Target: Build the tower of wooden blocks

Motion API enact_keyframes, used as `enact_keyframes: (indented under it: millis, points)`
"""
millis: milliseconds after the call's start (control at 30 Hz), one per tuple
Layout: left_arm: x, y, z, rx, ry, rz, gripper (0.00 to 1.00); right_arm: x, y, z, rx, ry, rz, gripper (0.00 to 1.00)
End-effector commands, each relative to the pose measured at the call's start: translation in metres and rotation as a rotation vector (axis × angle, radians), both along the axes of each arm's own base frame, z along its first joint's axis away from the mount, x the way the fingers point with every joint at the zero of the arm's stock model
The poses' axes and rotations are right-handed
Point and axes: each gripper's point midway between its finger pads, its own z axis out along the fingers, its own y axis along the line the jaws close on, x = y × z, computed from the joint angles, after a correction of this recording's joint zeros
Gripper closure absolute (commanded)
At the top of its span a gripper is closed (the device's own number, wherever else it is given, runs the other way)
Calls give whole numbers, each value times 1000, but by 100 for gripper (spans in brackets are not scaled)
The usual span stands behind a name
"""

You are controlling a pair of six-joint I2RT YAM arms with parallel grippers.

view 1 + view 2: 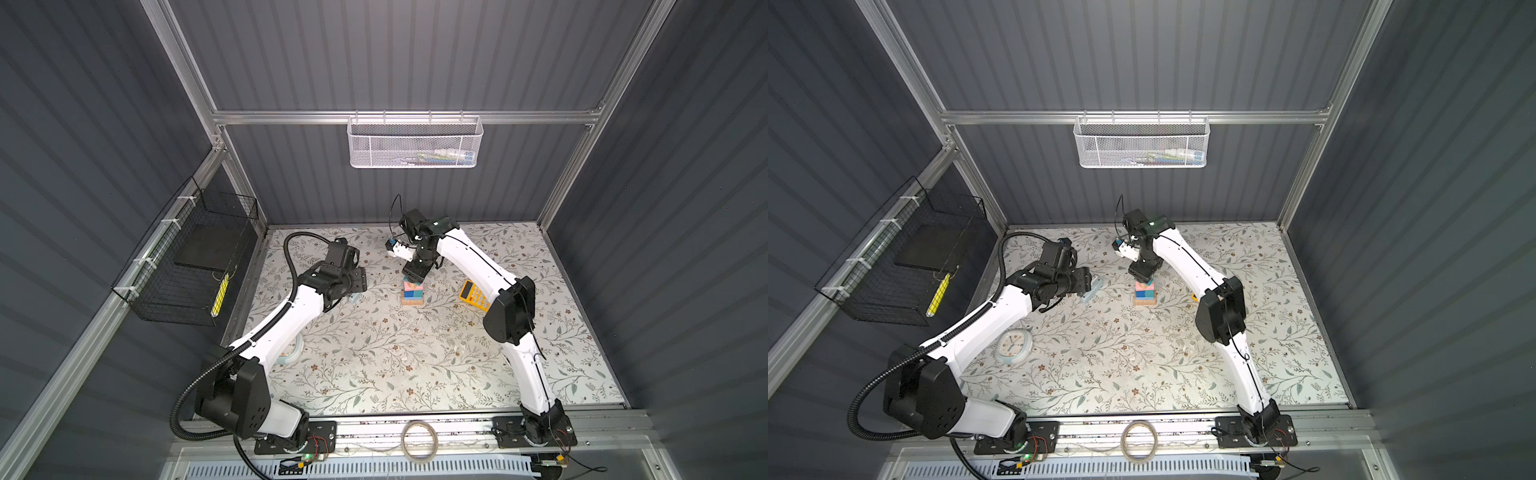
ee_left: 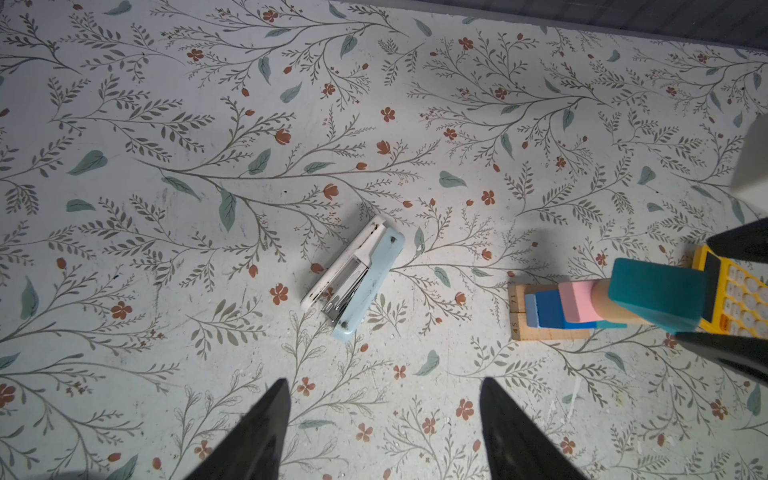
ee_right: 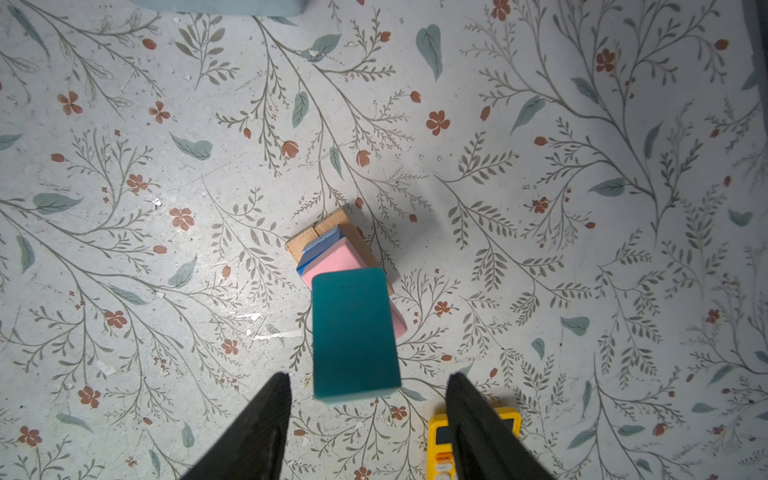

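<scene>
Now R claw (image 3: 370, 375) wide over tower (image 3: 353, 324).

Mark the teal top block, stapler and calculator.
teal block (image 3: 355, 332), right wrist view, middle of its broad face.
stapler (image 2: 380, 270), left wrist view, pale blue arm.
calculator (image 1: 475, 296), in a top view, middle of its face.

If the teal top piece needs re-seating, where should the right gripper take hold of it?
Likely across its two long sides, straight down from above. In the right wrist view the teal top piece lies lengthwise between the open fingers of the right gripper, so its narrow width fits. A sideways approach risks toppling the tower.
</scene>
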Motion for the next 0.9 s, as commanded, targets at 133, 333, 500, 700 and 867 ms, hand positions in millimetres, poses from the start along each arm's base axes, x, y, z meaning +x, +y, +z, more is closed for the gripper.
enact_keyframes:
  millis: [133, 333, 500, 700, 867]
  points:
    - [2, -3, 9, -18, -2, -16, 28, -9, -5, 75, 90, -125, -17, 30]
    - [1, -8, 14, -57, -1, -22, 28, -27, 0, 129, 242, -175, -37, 28]
    - [-1, -10, 19, -77, -4, -26, 28, -40, 3, 166, 387, -206, -90, 26]
    - [-3, -11, 23, -94, -6, -29, 29, -68, 11, 208, 659, -253, -94, 23]
    - [-4, -14, 24, -117, -8, -33, 29, -88, 1, 228, 869, -351, -126, 20]
